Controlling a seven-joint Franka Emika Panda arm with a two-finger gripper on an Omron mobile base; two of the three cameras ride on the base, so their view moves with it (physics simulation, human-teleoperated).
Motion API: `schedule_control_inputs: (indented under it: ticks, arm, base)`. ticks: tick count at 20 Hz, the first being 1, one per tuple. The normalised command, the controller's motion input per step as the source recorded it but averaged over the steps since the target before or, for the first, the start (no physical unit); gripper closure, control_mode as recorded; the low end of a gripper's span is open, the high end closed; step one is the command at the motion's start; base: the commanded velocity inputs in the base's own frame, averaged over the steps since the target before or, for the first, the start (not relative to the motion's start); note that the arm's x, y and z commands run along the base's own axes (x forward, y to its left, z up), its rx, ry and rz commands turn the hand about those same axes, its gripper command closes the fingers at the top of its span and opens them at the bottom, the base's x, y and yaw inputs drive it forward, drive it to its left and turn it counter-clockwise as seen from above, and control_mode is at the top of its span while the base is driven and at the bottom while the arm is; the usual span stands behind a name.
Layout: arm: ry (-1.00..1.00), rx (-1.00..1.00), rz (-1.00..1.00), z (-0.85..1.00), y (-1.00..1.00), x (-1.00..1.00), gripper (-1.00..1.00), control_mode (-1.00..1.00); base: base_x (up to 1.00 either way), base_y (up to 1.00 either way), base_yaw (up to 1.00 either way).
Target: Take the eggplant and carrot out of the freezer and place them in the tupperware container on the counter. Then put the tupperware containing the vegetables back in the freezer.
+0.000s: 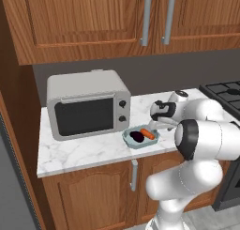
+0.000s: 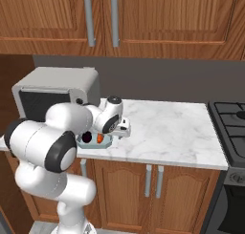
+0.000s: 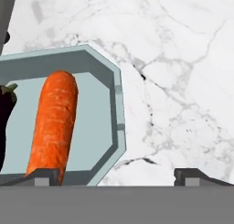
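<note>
Tupperware container: on the marble desk, near its front edge, right of the microwave. Contents: carrot lying crosswise, eggplant just beside it. Gripper: jaws spread wide, empty, above the tub's rim, one fingertip over the carrot's end.

Brown wooden upper cabinets with long silver handles are seen across the top of the left base view, above a dark grey back wall. A boxy silver microwave with a dark door is set at centre left. A black gas stove is placed at the right edge. Brown lower cabinets are fitted below.
</note>
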Motion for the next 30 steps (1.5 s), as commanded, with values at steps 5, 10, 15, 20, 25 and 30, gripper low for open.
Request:
schedule_control_inputs:
  ticks: [5,10,15,20,25,30]
  arm:
    - [0.06,0.01,0.00,-0.22,0.00,0.07,-1.00,-1.00]
    - [0.01,0.02,0.00,-0.29,0.00,0.10,-1.00,-1.00]
    - [0.00,0.03,0.00,-0.30,0.00,0.24,-1.00,-1.00]
    - [0.00,0.02,0.00,-0.33,0.02,0.19,-1.00,-1.00]
    - [0.01,0.01,0.00,-0.42,0.30,0.02,1.00,-1.00]
    - [0.00,0.00,0.00,-0.20,0.33,-0.07,1.00,-1.00]
  base:
    - [0.00,0.00,0.00]
    - [0.00,0.00,0.00]
    - [0.00,0.00,0.00]
    - [0.00,0.00,0.00]
    - [0.00,0.00,0.00]
    - [0.00,0.00,0.00]
